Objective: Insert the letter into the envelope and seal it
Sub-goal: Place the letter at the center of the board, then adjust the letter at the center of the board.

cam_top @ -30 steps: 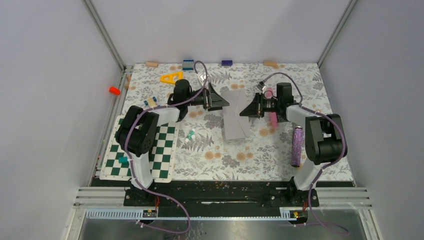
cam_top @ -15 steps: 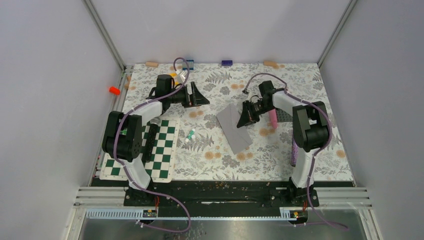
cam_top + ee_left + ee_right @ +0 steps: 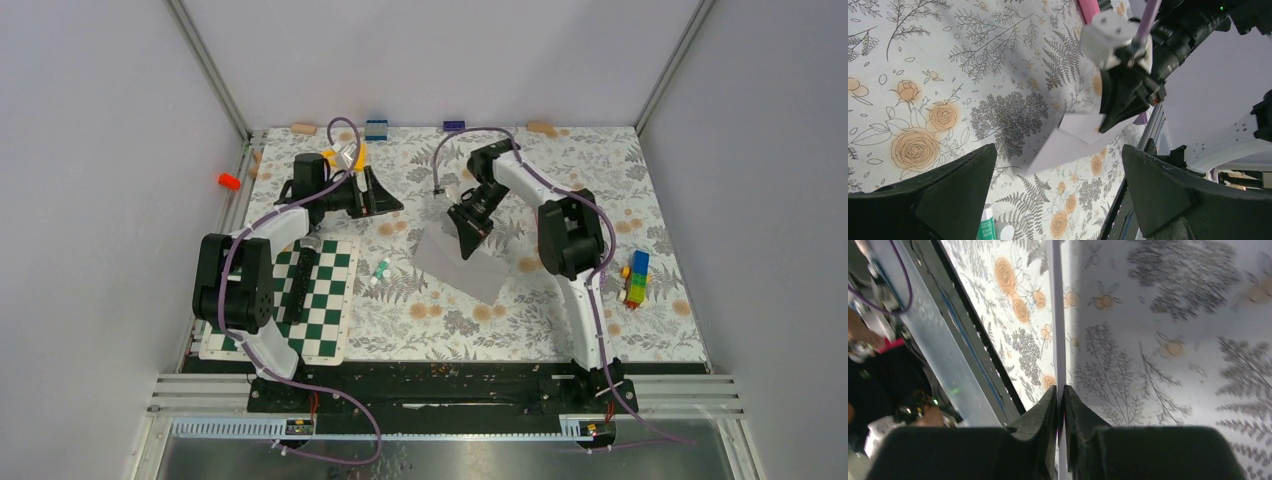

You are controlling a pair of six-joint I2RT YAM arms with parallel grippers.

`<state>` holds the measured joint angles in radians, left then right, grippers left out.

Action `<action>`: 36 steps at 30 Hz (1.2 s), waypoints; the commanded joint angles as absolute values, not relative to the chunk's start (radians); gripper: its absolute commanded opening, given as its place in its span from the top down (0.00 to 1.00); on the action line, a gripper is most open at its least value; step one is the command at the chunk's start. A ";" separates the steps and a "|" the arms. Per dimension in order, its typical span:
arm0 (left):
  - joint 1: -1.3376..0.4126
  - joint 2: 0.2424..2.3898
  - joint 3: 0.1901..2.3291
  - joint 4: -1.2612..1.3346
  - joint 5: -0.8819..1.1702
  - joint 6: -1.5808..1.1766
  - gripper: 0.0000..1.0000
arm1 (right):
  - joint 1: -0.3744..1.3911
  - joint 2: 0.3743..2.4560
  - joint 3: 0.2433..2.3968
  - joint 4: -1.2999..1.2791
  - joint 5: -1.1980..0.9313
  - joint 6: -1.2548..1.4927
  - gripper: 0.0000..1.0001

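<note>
This is a robotics lab test cell, not a home or an office. Plain grey wall panels (image 3: 100, 200) close in three sides, held by bare aluminium frame posts (image 3: 207, 68) at the far corners. Two robot arms, the left arm (image 3: 245, 270) and the right arm (image 3: 575, 250), are bolted to a black base rail (image 3: 440, 385) at the near edge, with purple cables (image 3: 345, 410) looping loose along them. The surface (image 3: 440, 310) wears a floral printed cloth strewn with unrelated practice props: a green-and-white chessboard mat (image 3: 330, 300), a blue toy brick (image 3: 376, 128), a wooden block (image 3: 303, 128) and a stack of coloured bricks (image 3: 636, 277).
</note>
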<state>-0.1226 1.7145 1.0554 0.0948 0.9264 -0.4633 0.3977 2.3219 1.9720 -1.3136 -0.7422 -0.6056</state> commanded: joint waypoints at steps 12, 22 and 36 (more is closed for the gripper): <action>-0.077 1.615 1.035 0.102 1.006 -0.425 0.01 | 0.516 2.493 2.365 -1.646 -0.408 -0.871 0.71; -0.071 1.614 1.008 0.172 1.021 -0.471 0.01 | 0.517 2.263 2.209 -1.275 -0.181 -0.782 0.36; -0.032 1.567 1.062 0.053 1.018 -0.361 0.01 | 0.669 1.549 1.182 -0.605 -0.005 -0.705 0.31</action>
<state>-0.0532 1.6226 1.0042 0.1207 1.0069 -0.4736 0.5808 1.6363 1.4048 -0.8036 -0.0540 -0.7406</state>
